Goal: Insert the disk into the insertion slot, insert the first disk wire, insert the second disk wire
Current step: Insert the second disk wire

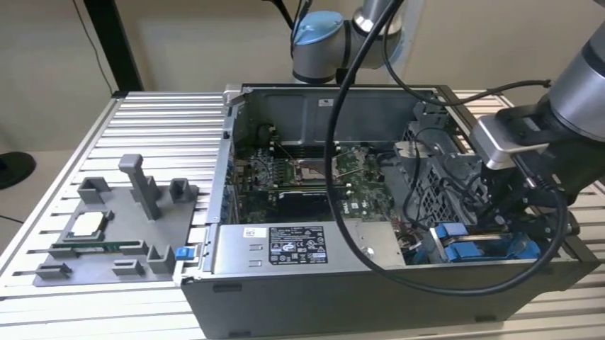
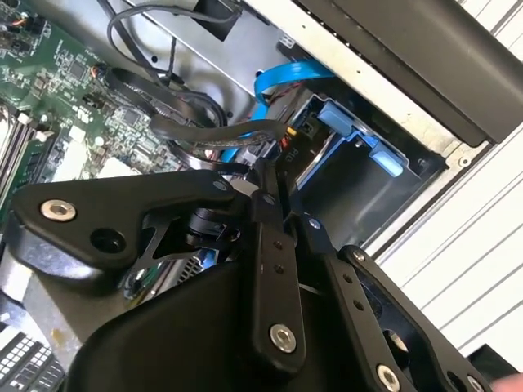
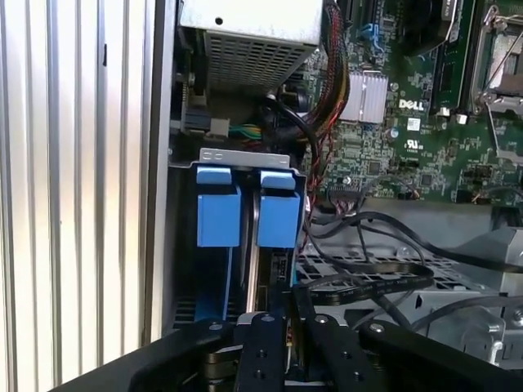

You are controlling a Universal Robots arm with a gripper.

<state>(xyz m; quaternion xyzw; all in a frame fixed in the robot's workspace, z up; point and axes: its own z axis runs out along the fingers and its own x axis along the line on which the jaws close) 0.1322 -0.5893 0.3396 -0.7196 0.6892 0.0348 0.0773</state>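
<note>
The hand (image 2: 274, 175) hung low inside the grey computer case (image 1: 378, 283), at the corner bay toward the exterior view's right. In the second wrist view its fingers (image 2: 270, 245) stood drawn narrow, close together, with a dark cable (image 2: 204, 131) running right at their tips — whether they actually pinched that cable or its plug, I could not tell.

The disk (image 3: 253, 245) sat on edge in the insertion slot (image 1: 472, 244), its blue carrier tabs (image 3: 219, 214) showing side by side in the first wrist view, so the first step looked done. In my judgement the work in hand was one of the disk wires. A blue flat cable (image 2: 282, 77) curved down toward the disk's connector end (image 2: 306, 126), beside the blue carrier; whether it was seated there was not clear.

The risks from here came from crowding. Loose black wires (image 3: 368, 273) looped across the perforated cage just beside the hand, and a finger could snag one and drag it. A plug held slightly tilted would meet the connector crooked — pressing on would jam it or bend pins. The green motherboard (image 3: 425, 106) lay near, and a stray sideways motion could scrape its parts.
</note>
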